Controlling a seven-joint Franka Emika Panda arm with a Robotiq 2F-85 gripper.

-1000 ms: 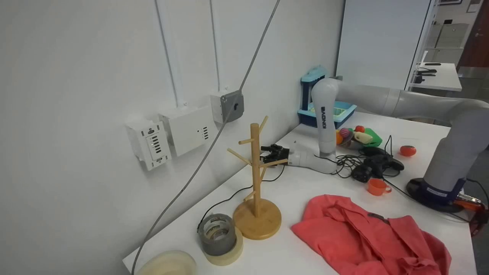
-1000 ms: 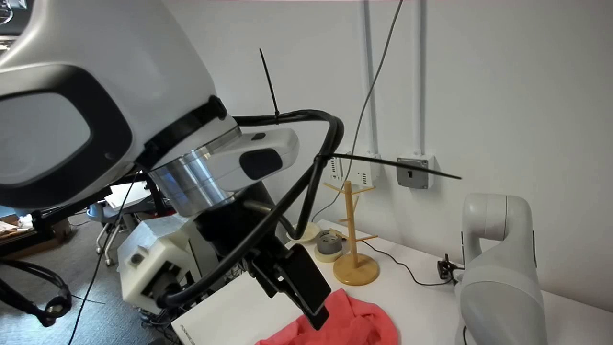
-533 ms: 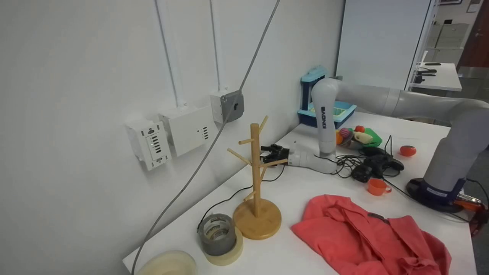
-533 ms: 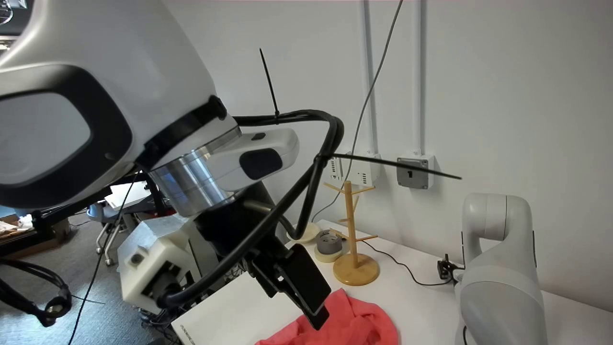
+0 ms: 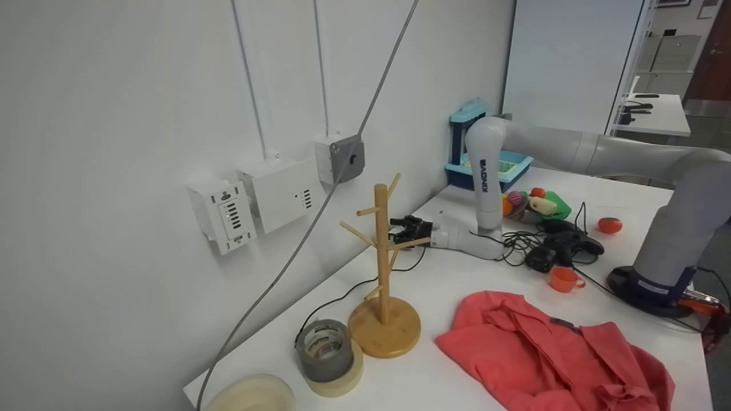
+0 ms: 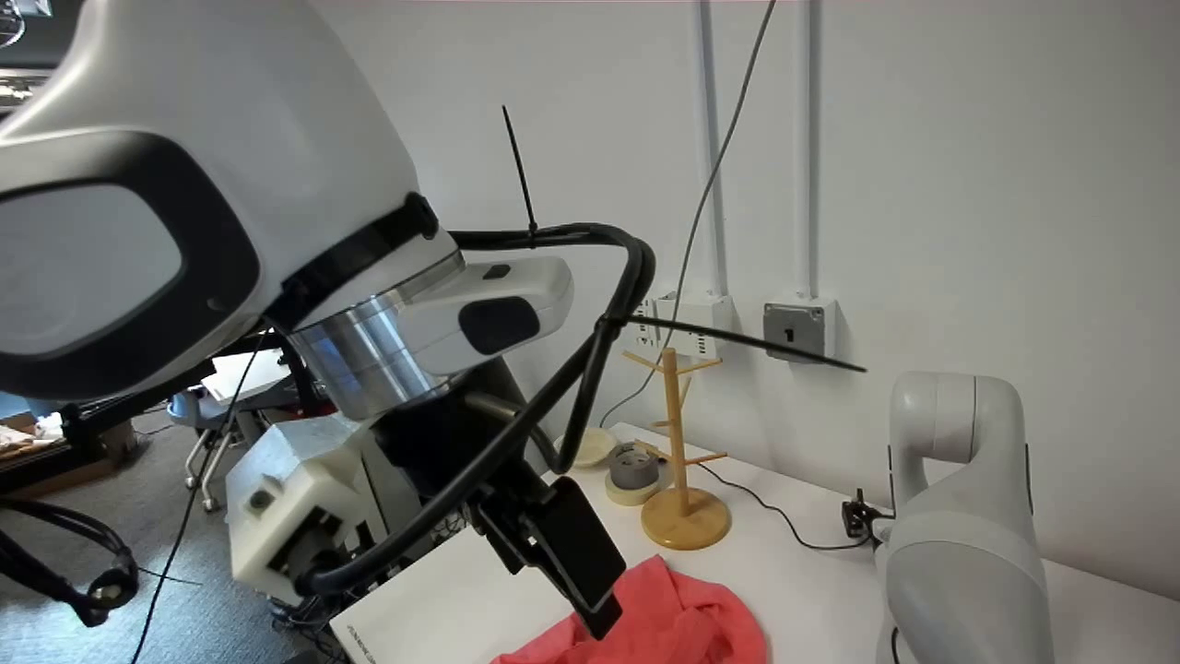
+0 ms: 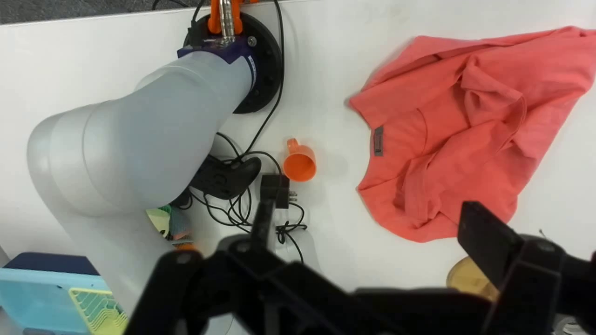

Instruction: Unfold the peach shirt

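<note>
1. The peach shirt point(image 7: 465, 135) lies crumpled and partly folded over on the white bench point(image 7: 340, 60), nearer the open edge than the edge along the wall point(image 5: 143, 114). Its neckline point(image 7: 376, 170), with a dark tag point(image 7: 378, 141), faces the orange mug point(image 7: 299, 166); the wooden mug tree point(image 5: 383, 274) stands on its wall side.

2. It should handle as light, limp cloth: nothing to break, but no stiffness either, so a push would probably bunch it or slide it along the bench.

3. For a hold, the raised fold point(image 7: 493, 95) near its middle looks best, since it seems to stand up from the layers around it; it may be a sleeve, though I cannot tell. The neckline lies flatter and would likely be harder to pinch.

4. The likely fault is catching two layers at once. A shallow pinch, a lift, then a draw outward should open it with less dragging.

5. The jaws are spread wide with nothing between them.

6. In an exterior view the Franka arm point(image 6: 313, 175) stands high over the bench, its wrist slanting down with the jaws lowest. In the wrist view the shirt sits off toward one jaw, so a shift across, then a descent, seems called for; the height above it is hard to judge.
</note>
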